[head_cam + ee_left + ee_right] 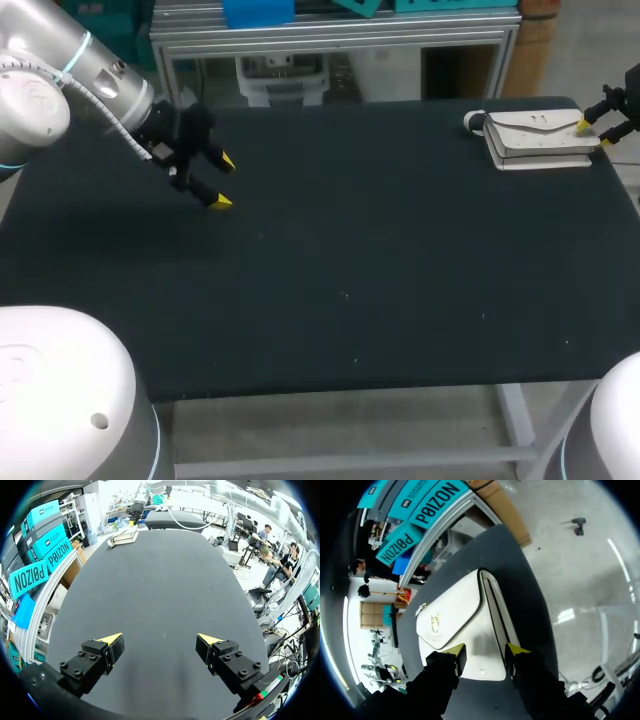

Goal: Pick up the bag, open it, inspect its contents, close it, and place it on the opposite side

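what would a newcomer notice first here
The white bag stands out against the dark table, lying at its far right corner. The right gripper is at the bag's right end with fingers apart, while the left gripper hangs open over the table's left side, holding nothing.

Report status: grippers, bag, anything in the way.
Left gripper open, away from bag. Right gripper open at bag's end, no grip yet. Bag flat, flap shut, far right. Nothing in the way.

Light falls even from overhead. In the head view I read the table (350, 250) as dark and matte. A soft shadow lies under the left gripper (224, 182). The right gripper (486, 651) dims the bright white bag (452, 612).
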`<state>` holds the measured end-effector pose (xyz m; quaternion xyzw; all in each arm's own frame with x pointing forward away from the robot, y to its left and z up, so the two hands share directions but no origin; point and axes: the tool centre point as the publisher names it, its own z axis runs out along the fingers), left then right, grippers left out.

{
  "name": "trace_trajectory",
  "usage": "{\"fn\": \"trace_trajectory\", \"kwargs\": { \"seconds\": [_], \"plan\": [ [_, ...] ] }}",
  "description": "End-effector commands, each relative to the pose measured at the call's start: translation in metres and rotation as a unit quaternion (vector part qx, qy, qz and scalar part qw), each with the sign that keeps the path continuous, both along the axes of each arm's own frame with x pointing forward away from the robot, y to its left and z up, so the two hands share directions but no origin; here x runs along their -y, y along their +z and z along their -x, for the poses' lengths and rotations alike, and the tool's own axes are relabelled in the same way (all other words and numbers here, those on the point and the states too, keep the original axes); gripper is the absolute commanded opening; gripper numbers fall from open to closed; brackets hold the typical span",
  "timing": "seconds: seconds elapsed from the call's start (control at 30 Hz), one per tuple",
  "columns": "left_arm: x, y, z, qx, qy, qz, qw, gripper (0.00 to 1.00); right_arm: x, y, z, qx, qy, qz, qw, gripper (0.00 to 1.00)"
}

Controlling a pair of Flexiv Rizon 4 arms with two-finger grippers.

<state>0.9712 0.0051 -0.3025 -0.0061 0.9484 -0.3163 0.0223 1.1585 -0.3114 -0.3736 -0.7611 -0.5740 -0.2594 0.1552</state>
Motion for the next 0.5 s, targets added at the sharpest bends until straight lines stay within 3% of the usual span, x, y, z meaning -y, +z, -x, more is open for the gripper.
{"fn": "trace_trajectory", "kwargs": {
  "seconds": [0.03, 0.07, 0.1, 0.5],
  "plan": [
    [0.0, -0.001, 0.0, 0.0, 0.0, 0.001, 1.0, 1.0, 0.004, -0.007, -0.012, -0.094, 0.07, -0.039, 0.992, 0.34],
    [0.0, -0.001, 0.0, 0.0, 0.0, 0.001, 1.0, 1.0, 0.002, -0.007, -0.013, -0.094, 0.07, -0.04, 0.992, 0.11],
    [0.0, -0.001, 0.0, 0.0, 0.0, 0.001, 1.0, 1.0, -0.001, -0.008, -0.013, -0.091, 0.073, -0.047, 0.992, 0.0],
    [0.0, -0.001, 0.0, 0.0, 0.0, 0.001, 1.0, 1.0, -0.044, 0.0, 0.011, -0.064, 0.1, -0.079, 0.99, 0.0]
  ]
}}
